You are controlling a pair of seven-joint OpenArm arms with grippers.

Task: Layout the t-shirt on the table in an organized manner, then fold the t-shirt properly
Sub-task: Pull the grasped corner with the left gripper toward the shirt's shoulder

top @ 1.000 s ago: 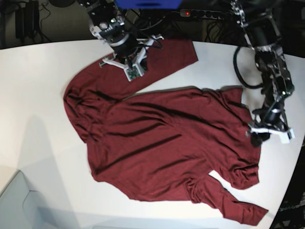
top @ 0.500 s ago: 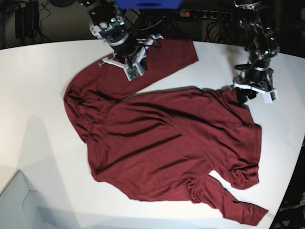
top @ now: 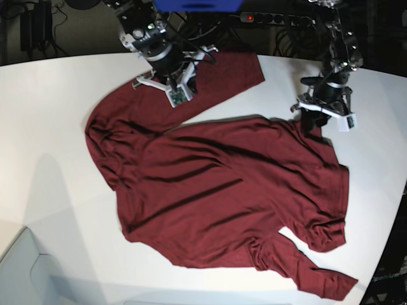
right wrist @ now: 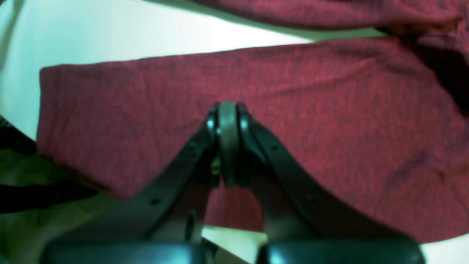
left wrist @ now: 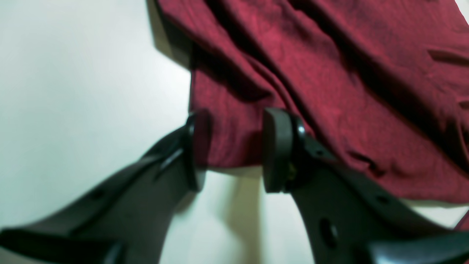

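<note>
The maroon t-shirt [top: 222,190] lies spread and wrinkled on the white table [top: 51,114]. One sleeve [top: 222,73] stretches to the far edge and the other sleeve [top: 305,270] is crumpled at the front right. My left gripper [left wrist: 234,150] [top: 313,124] is open at the shirt's far right corner. Its fingers [left wrist: 278,150] straddle the fabric's edge [left wrist: 227,139]. Over the far sleeve [right wrist: 311,110], my right gripper [right wrist: 228,110] [top: 173,82] is shut, pads together; I see no fabric between them.
A power strip [top: 273,18] with a red light and cables lies behind the table. The table's curved edge [top: 395,210] runs close to the shirt's right side. A grey box [top: 25,273] sits at the front left corner.
My left arm has moved from the shirt's right edge back and leftward to its far right corner. The right arm and the far sleeve have not moved.
</note>
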